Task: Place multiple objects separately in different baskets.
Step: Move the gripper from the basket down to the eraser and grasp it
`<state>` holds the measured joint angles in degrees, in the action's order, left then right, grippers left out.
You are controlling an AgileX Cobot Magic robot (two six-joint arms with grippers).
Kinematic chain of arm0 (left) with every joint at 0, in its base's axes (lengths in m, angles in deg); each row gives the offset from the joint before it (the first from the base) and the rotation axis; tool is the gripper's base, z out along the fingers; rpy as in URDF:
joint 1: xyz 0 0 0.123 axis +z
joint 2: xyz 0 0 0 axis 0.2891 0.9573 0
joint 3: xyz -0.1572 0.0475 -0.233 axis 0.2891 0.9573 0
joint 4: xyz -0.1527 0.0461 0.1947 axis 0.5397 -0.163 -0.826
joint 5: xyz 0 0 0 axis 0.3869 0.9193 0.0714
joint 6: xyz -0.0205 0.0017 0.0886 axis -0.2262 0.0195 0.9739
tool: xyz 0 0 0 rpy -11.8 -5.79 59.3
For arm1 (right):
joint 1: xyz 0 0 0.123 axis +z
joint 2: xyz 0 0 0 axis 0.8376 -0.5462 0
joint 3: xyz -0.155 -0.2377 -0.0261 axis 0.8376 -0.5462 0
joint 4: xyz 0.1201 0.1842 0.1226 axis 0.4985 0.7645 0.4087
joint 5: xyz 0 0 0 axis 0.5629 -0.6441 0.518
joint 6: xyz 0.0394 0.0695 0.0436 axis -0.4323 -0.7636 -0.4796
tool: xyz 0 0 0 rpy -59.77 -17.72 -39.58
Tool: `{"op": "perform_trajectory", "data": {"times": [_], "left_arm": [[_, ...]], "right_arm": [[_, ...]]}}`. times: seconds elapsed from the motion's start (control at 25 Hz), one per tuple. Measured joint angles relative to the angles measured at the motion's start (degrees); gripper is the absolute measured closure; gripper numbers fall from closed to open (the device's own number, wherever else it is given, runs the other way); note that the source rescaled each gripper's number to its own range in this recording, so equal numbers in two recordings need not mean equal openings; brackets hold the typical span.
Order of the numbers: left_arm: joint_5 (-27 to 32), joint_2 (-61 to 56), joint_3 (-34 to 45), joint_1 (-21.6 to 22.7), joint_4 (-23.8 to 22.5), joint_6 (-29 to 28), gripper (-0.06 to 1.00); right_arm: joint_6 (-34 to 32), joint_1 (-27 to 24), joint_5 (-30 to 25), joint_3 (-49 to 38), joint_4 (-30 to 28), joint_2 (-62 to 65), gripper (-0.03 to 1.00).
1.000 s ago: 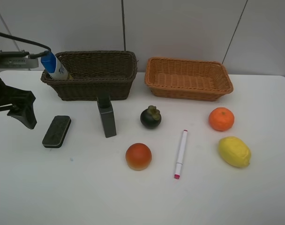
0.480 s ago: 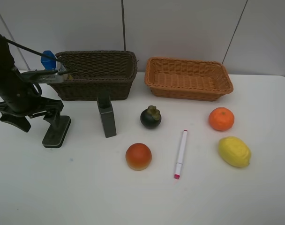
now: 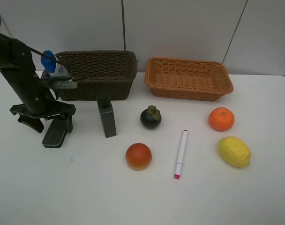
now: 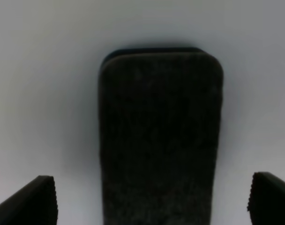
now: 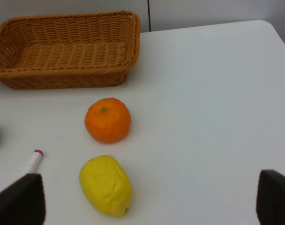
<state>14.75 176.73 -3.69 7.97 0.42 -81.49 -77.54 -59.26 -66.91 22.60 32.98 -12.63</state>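
at 9 o'clock of box bottle (image 3: 107,120), left gripper (image 4: 154,199) gaped open over dark flat block (image 4: 160,136); needed centred drop, pinch across narrow width.

From my screen the worktop (image 3: 86,197) reads white. The dark brown basket (image 3: 95,89) and the orange-tan basket (image 3: 189,93) show woven wicker. The bottle (image 3: 49,62) is white with a blue cap, the flat block (image 4: 160,136) charcoal, the box bottle (image 3: 106,118) grey-green, the mangosteen (image 3: 151,118) near-black, the round fruit (image 3: 138,156) red-orange, the orange (image 3: 221,119) bright orange, the lemon (image 3: 234,151) yellow, the marker (image 3: 181,151) white, pink-tipped.
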Motion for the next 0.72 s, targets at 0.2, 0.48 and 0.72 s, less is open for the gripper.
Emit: {"op": "perform_trajectory", "data": {"times": [0.2,0.48,0.72], "left_arm": [[-1.41,1.02,0.00,-1.99,-1.68,-2.12,-0.06],[-1.15,1.07,-0.01,-1.99,-7.71,-7.33,-0.06],[-0.65,1.07,-0.01,-1.99,-8.31,-9.40,0.47]], "right_arm": [[0.00,0.00,0.00,0.00,0.00,0.00,-0.03],[0.00,0.00,0.00,0.00,0.00,0.00,-0.03],[0.00,0.00,0.00,0.00,0.00,0.00,-0.03]]}}
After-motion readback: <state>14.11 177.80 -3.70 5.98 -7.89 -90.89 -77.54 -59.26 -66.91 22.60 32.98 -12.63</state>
